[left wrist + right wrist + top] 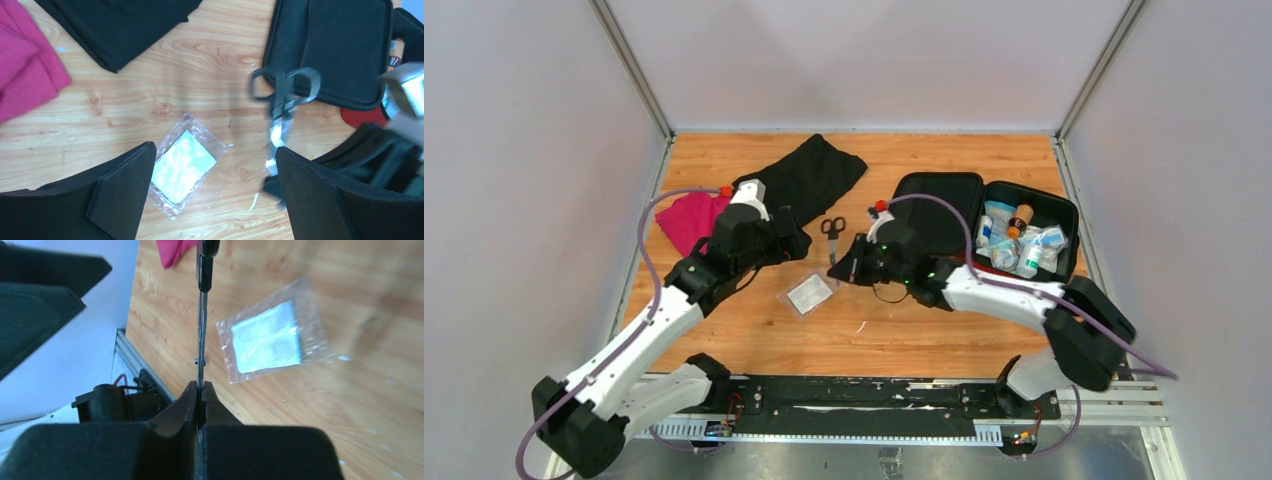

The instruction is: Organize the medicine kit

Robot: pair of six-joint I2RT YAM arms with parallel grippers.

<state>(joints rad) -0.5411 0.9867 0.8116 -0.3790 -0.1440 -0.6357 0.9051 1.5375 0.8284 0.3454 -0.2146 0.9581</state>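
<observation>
The medicine kit (939,208) lies open at the back right, showing black lining; its right half holds several small bottles (1022,240). In the left wrist view the kit's lid (340,45) is at the upper right. My right gripper (846,267) (201,386) is shut on the blades of a pair of black-handled scissors (832,232) (201,330), with the handles pointing away. My left gripper (798,244) (215,160) stands wide open above the wood with nothing between its fingers. The scissors (282,95), blurred, hang just inside its right finger (310,195).
A clear packet with a white pad (810,294) (182,165) (267,337) lies on the wood between the arms. A black cloth (809,175) (115,25) and a magenta cloth (689,218) (25,65) lie at the back left. Grey walls close in both sides.
</observation>
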